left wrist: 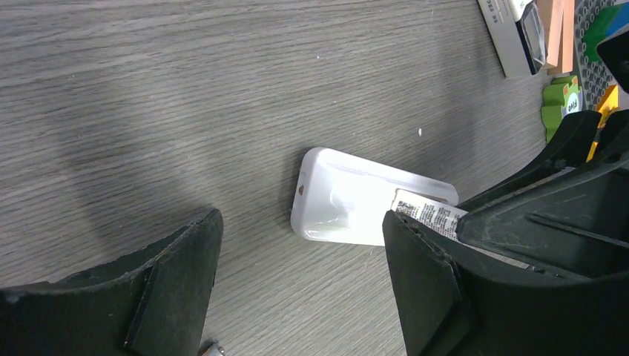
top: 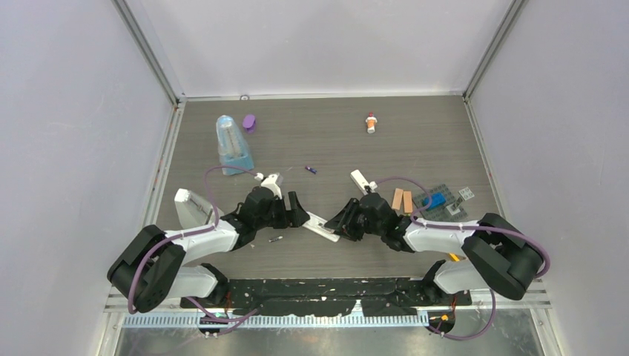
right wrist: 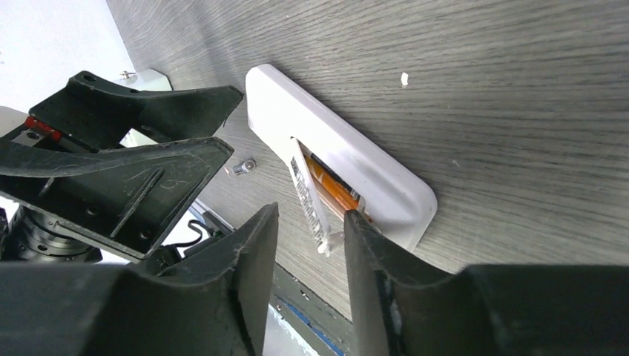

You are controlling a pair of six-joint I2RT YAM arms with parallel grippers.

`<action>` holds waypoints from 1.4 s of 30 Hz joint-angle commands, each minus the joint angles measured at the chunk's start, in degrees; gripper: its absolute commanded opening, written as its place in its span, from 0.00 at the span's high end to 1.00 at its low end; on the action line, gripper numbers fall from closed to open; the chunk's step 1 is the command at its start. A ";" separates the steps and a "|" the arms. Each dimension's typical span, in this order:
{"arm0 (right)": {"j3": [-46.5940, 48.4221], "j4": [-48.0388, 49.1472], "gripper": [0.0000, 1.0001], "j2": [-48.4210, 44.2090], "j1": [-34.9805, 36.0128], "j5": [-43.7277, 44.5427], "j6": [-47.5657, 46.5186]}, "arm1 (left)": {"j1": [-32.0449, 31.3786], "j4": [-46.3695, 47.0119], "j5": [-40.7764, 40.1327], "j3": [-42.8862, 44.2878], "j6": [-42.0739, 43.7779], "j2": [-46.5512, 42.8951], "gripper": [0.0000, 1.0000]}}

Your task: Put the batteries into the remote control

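Observation:
The remote control (top: 320, 225) lies face down between my two grippers, white back up (left wrist: 348, 200). Its battery bay is open and holds an orange battery (right wrist: 334, 189). The labelled cover (right wrist: 305, 194) stands tilted up on edge beside the bay. My right gripper (right wrist: 310, 239) is open, with the cover's end tab in the gap, close to one finger but not clamped. My left gripper (left wrist: 300, 289) is open wide just short of the remote's other end, nothing between its fingers. A purple battery (top: 311, 170) lies farther back. A dark battery (top: 275, 239) lies near the left arm, also showing in the right wrist view (right wrist: 243, 166).
A narrow white bar with a black tip (top: 361, 180) lies behind the right gripper. Right of it are two orange blocks (top: 402, 200) and a grey plate with a blue brick (top: 438, 200). A clear container (top: 232, 144), a purple cap (top: 249, 122) and a red-and-white little bottle (top: 371, 122) stand at the back.

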 commanded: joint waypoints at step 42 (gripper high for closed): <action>12.01 -23.70 0.75 -1.37 1.53 4.72 -6.62 | 0.21 1.78 -0.69 2.05 1.02 1.60 0.20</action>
